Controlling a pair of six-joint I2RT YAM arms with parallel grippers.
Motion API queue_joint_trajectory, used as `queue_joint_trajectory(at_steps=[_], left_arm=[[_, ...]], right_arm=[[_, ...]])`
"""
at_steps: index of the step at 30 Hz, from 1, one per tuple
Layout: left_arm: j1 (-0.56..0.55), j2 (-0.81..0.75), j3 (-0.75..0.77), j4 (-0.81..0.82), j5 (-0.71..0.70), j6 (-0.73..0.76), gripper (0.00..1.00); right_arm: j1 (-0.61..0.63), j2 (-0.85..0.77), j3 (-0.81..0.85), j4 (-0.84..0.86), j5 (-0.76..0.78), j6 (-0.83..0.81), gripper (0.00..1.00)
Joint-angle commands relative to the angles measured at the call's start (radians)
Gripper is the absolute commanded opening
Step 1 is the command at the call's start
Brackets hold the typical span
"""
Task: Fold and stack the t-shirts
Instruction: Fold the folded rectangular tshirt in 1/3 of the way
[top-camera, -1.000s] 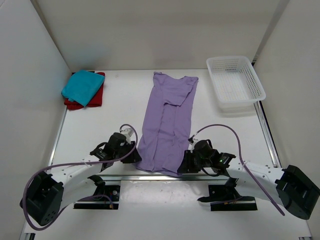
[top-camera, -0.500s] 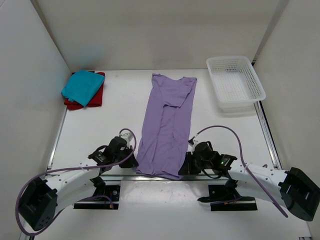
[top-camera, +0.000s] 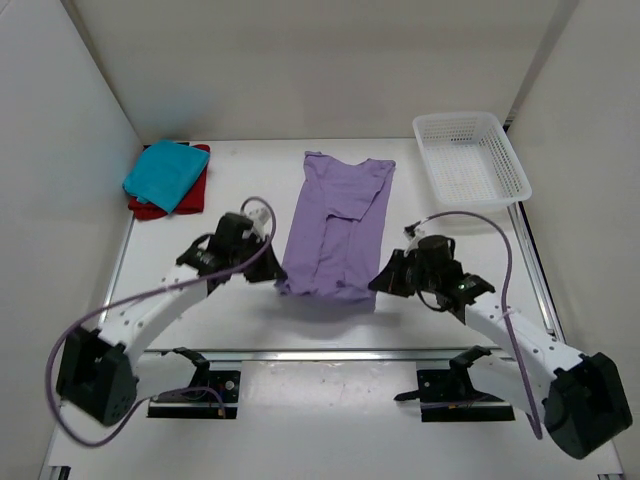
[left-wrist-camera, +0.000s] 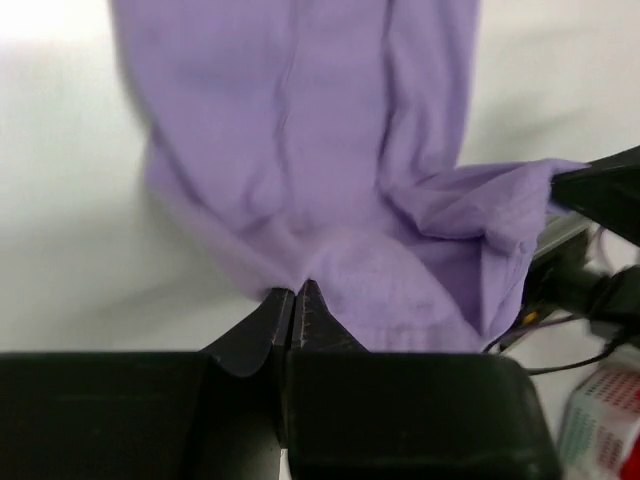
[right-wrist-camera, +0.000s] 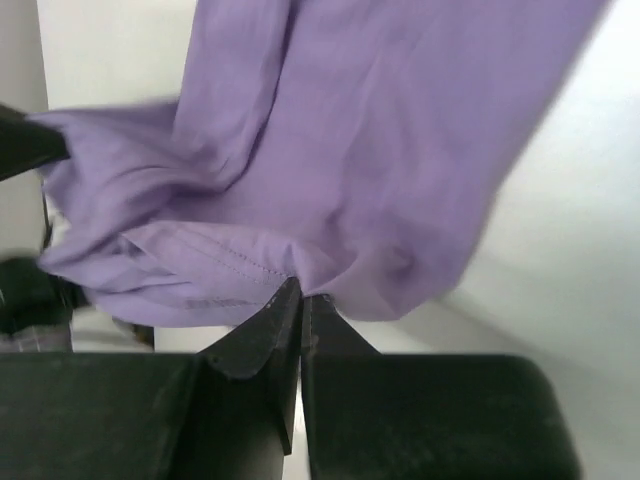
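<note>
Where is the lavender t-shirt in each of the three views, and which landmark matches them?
Top external: the lavender t-shirt lies in the middle, its near hem raised between the left gripper and the right gripper.
Left wrist: it fills the upper middle, pinched at the bottom by the left gripper.
Right wrist: it fills the upper part, pinched likewise by the right gripper.
Shared landmark: the raised near hem.

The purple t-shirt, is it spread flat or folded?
Being folded: the purple t-shirt is narrowed lengthwise, and the left end effector and right end effector pinch its raised near hem.
</note>
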Motion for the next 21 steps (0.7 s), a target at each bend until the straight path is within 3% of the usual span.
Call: queue_joint_trajectory(at_steps=[1, 5, 8, 11, 21], left_arm=[[0.095, 0.201, 0.226, 0.084, 0.048, 0.087, 0.00], [0.131, 0.511, 0.495, 0.059, 0.021, 0.119, 0.00], [0.139, 0.701, 0.718, 0.035, 0.006, 0.128, 0.00], [0.163, 0.855, 0.820, 0.028, -0.019, 0.111, 0.00], [0.218, 0.992, 0.915, 0.137, 0.024, 0.061, 0.05]], right_arm=[[-0.173, 0.074, 0.085, 0.040, -0.064, -0.133, 0.00], [-0.339, 0.212, 0.173, 0.119, -0.121, -0.168, 0.00], [-0.387, 0.362, 0.254, 0.149, -0.122, -0.182, 0.00], [-0.413, 0.474, 0.312, 0.203, -0.137, -0.190, 0.00], [-0.439, 0.779, 0.527, 0.231, -0.130, -0.205, 0.00]])
